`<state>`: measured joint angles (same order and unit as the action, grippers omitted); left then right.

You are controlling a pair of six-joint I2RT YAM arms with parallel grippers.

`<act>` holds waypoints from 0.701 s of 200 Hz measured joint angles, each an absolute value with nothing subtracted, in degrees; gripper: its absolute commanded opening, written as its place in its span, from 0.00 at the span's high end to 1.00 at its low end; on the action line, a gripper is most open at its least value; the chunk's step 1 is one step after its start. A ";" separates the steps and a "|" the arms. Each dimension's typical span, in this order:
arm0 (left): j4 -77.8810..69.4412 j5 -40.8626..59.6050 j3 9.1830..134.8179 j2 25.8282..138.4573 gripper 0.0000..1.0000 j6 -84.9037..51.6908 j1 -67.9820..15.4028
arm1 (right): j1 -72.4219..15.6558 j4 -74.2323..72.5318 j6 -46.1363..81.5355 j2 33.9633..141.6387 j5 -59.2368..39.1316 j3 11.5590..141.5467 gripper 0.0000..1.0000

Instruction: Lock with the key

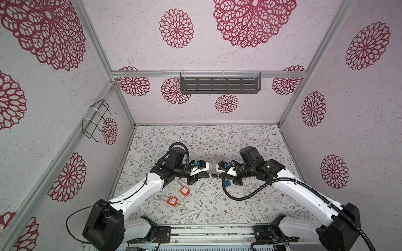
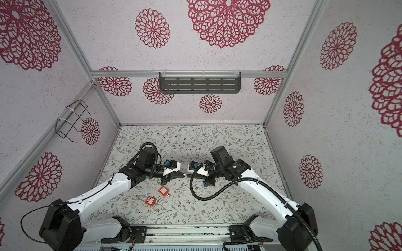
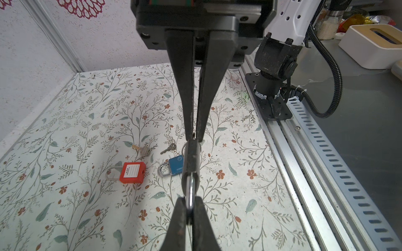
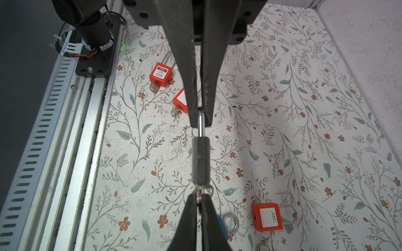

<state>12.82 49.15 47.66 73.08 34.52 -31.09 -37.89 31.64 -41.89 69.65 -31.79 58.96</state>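
Note:
A dark padlock (image 4: 201,160) hangs in mid-air above the floral table, stretched between my two grippers; it also shows as the padlock (image 3: 192,158) and, small, in both top views (image 1: 214,175) (image 2: 185,174). My left gripper (image 3: 190,206) is shut on its silver shackle (image 3: 191,193), also seen as the left gripper (image 4: 201,121) (image 1: 210,174). From the opposite side my right gripper (image 4: 199,197) is shut on the key, with its key ring (image 4: 207,187) at the lock's keyhole end. The right gripper (image 3: 194,135) (image 1: 218,175) faces the left one tip to tip.
On the table lie two red padlocks (image 1: 184,191) (image 1: 172,200) with keys in them, another red padlock (image 4: 267,217), a blue padlock (image 3: 175,166) and two loose keys (image 3: 143,150) (image 3: 168,148). A dark shelf (image 1: 219,84) and a wire basket (image 1: 96,120) hang on the walls.

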 measured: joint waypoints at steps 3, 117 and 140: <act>12.82 49.15 47.66 73.08 1.00 34.54 -31.09 | -37.89 31.73 -42.00 69.71 -31.79 59.07 0.94; 14.44 49.01 48.07 73.08 1.00 36.42 -31.38 | -37.56 33.06 -43.16 70.08 -32.42 59.44 1.00; 14.98 49.04 48.36 73.08 1.00 36.95 -31.38 | -37.26 33.10 -43.64 70.08 -32.95 59.44 1.00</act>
<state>14.98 49.04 48.36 73.08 36.95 -31.38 -37.26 33.10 -43.64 70.08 -32.95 59.44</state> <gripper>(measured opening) 0.080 0.045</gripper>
